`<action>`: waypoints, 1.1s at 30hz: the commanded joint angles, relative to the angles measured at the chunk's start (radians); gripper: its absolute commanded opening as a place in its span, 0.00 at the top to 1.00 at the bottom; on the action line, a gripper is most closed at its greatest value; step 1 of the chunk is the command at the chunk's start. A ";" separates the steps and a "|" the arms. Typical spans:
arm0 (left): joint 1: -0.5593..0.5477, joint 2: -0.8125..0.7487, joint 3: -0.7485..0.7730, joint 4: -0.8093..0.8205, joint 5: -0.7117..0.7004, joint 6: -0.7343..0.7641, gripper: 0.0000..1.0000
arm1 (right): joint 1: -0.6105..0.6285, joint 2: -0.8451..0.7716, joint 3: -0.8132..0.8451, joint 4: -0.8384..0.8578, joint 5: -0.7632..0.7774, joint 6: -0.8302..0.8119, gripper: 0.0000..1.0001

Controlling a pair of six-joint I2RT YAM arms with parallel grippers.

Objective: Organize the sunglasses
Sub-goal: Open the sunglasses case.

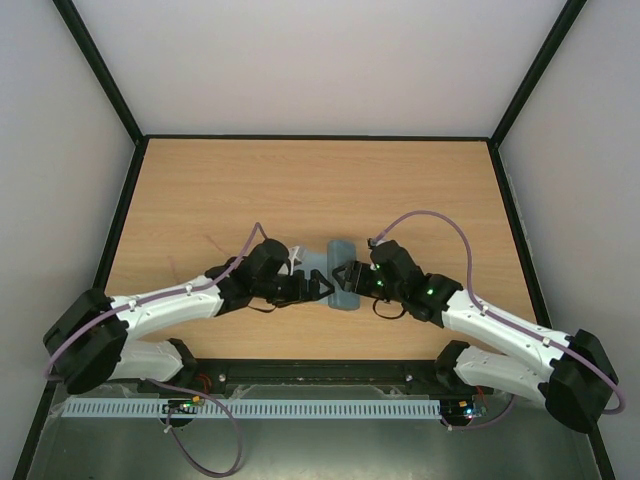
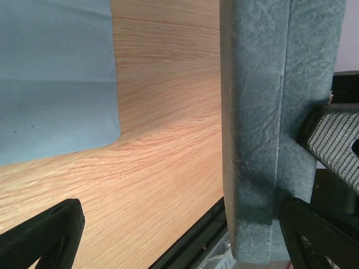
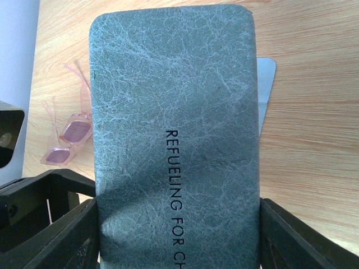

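Observation:
The sunglasses (image 3: pixel 66 136), thin-framed with pink lenses, lie on the wood to the left of the case in the right wrist view. My right gripper (image 3: pixel 176 241) is shut on the blue-grey hard case (image 3: pixel 174 112), with a finger pressed against each long side, and holds it closed with the printed lid facing the camera. In the top view the case (image 1: pixel 342 278) sits mid-table between both grippers. My left gripper (image 2: pixel 179 246) is open wide. The case's end (image 2: pixel 269 112) stands just inside its right finger (image 2: pixel 317 238), with nothing gripped.
A light blue cloth (image 2: pixel 56 73) lies flat on the table beside the case, and a corner of the cloth (image 3: pixel 267 78) pokes out behind the case. The table's dark front rail (image 2: pixel 193 241) runs close below the left gripper.

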 commanded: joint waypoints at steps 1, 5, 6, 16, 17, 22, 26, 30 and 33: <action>-0.004 0.033 0.033 0.019 -0.037 -0.006 0.03 | -0.006 -0.030 -0.012 0.068 -0.038 0.015 0.56; -0.005 0.060 0.042 0.017 -0.040 0.000 0.09 | -0.010 -0.049 -0.027 0.085 -0.061 0.026 0.58; -0.005 0.062 0.043 0.017 -0.042 0.000 0.11 | -0.014 -0.054 -0.030 0.092 -0.071 0.029 0.58; -0.005 0.093 0.035 0.011 -0.071 0.001 0.20 | -0.071 -0.106 -0.077 0.182 -0.213 0.069 0.60; -0.004 0.098 0.034 0.010 -0.077 0.001 0.20 | -0.075 -0.108 -0.076 0.185 -0.222 0.070 0.60; 0.009 0.112 0.030 0.001 -0.086 0.008 0.20 | -0.101 -0.125 -0.079 0.188 -0.257 0.072 0.61; 0.023 0.115 0.027 -0.009 -0.089 0.018 0.21 | -0.118 -0.139 -0.086 0.190 -0.280 0.073 0.61; 0.040 0.115 0.017 -0.019 -0.091 0.026 0.20 | -0.130 -0.149 -0.085 0.192 -0.301 0.074 0.61; 0.054 0.106 0.003 -0.020 -0.089 0.029 0.20 | -0.139 -0.154 -0.084 0.185 -0.305 0.071 0.61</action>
